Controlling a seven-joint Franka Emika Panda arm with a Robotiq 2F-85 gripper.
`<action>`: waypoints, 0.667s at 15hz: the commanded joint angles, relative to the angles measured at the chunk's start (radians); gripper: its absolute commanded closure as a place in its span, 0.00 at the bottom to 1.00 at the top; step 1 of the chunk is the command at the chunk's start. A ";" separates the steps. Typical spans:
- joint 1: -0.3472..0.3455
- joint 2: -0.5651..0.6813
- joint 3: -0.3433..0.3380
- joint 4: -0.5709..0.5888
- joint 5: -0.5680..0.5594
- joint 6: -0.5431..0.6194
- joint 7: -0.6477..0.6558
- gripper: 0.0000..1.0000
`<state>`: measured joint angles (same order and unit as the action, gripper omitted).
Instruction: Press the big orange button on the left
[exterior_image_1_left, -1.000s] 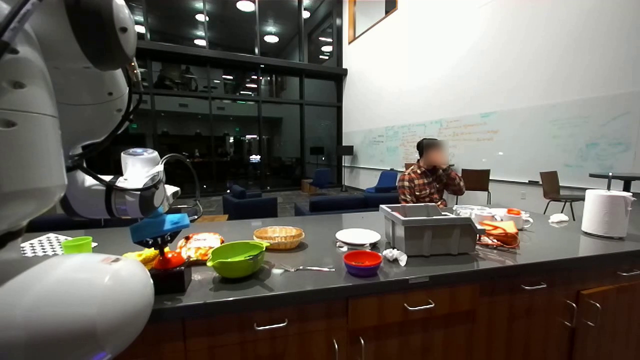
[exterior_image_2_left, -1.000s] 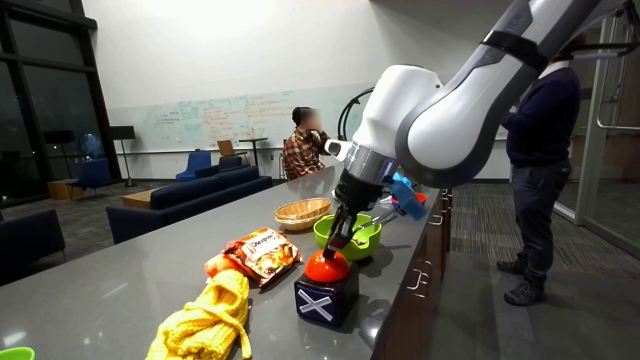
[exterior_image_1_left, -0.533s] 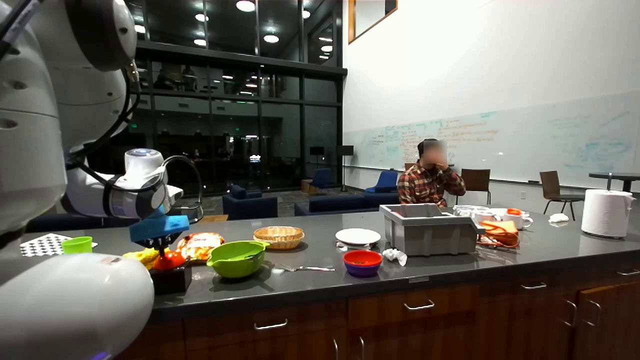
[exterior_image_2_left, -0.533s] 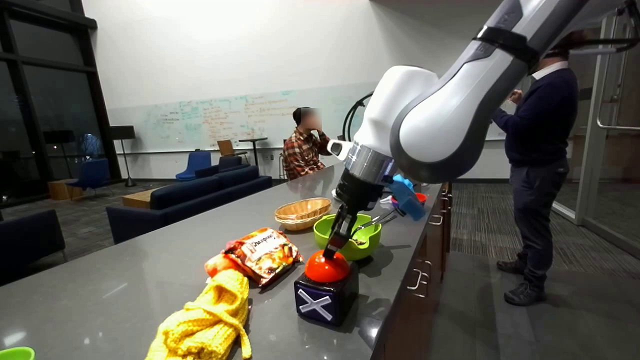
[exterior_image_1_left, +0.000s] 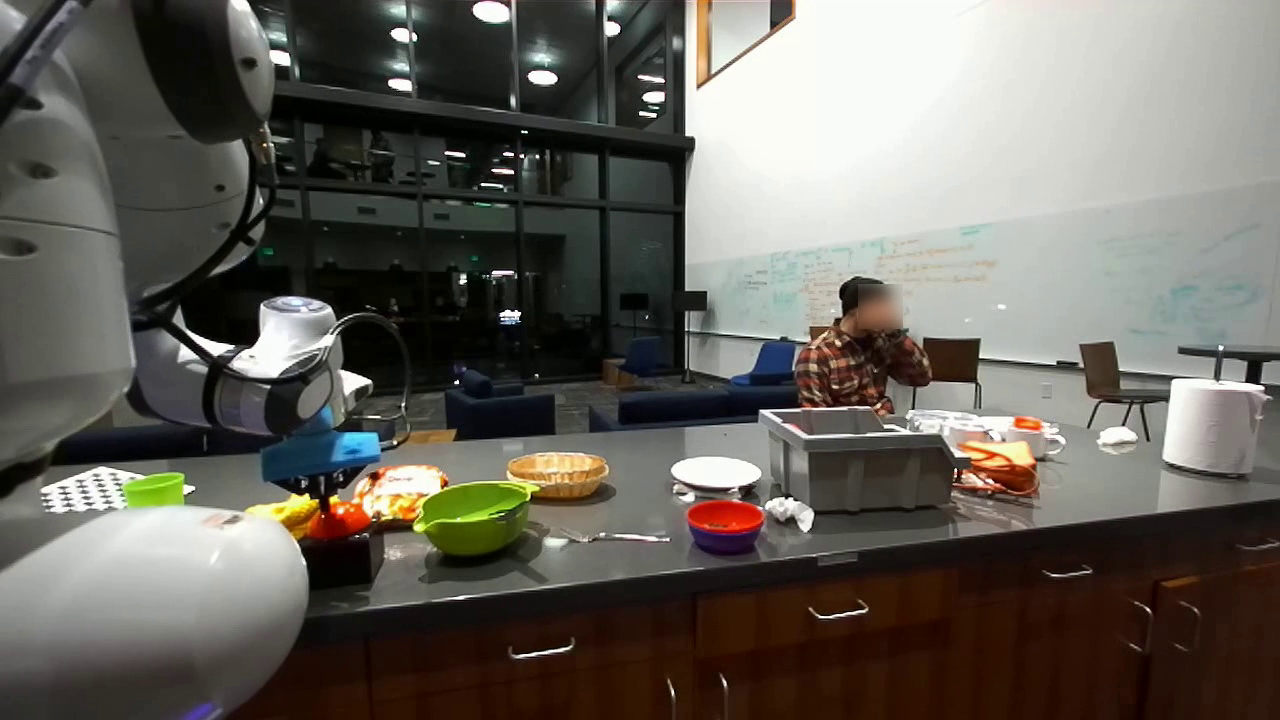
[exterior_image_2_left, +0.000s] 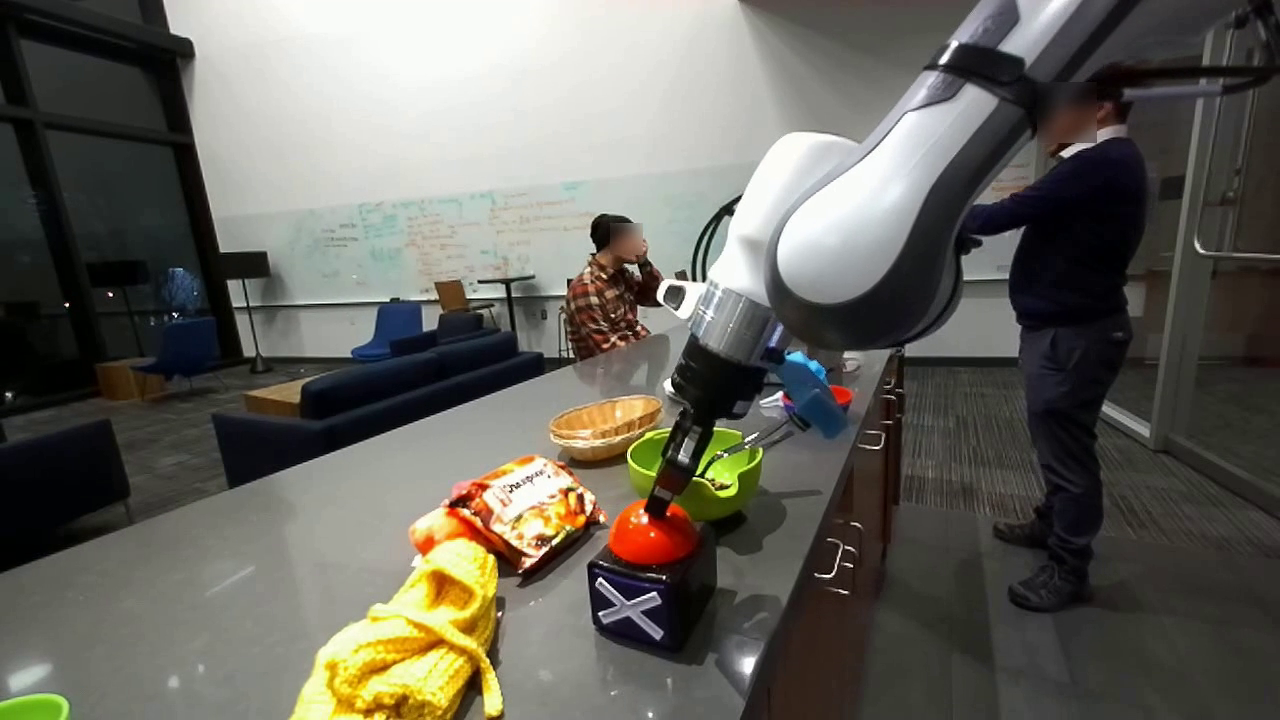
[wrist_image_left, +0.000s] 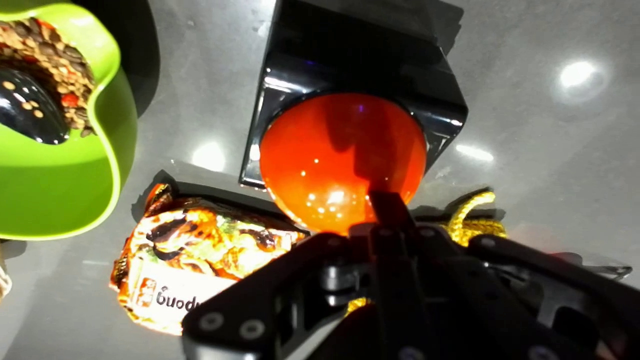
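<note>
In both exterior views I see the orange button (exterior_image_2_left: 638, 542) atop its black box (exterior_image_2_left: 675, 602) on the worktop (exterior_image_2_left: 300, 545), the fingers (exterior_image_2_left: 668, 488) apparently touching it. Wrist view: fingers clenched together, gripping nothing. Approach judged complete; press unconfirmed, withdrawal outstanding.

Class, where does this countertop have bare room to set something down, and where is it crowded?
Bare countertop shows between the orange pouch and paper roll. Another stretch borders the yellow bag and snack packet on the side away from the orange button. It's crowded around that button, with the gripper at it and the green bowl, packet and bag near.
</note>
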<state>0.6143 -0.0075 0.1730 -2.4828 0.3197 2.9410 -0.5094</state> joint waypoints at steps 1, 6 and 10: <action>0.003 0.016 0.001 0.011 0.054 -0.022 -0.066 1.00; 0.012 -0.022 0.013 0.004 0.063 -0.013 -0.103 1.00; 0.030 -0.057 0.027 -0.008 0.042 -0.004 -0.114 1.00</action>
<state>0.6318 -0.0148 0.1895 -2.4745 0.3541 2.9375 -0.5931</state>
